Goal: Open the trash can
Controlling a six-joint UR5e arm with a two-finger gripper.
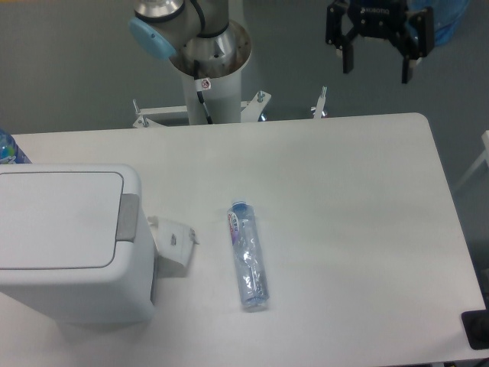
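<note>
The trash can (69,245) is a large white boxy bin at the table's left front, its flat lid down and a grey push tab (128,217) on its right edge. My gripper (377,67) hangs high at the back right, beyond the table's far edge, far from the bin. Its two black fingers are spread apart with nothing between them.
A crumpled white paper wad (173,238) lies just right of the bin. A clear plastic bottle with a blue cap (247,255) lies on its side mid-table. The arm's base column (208,69) stands behind the far edge. A blue-capped object (9,149) peeks in at the left.
</note>
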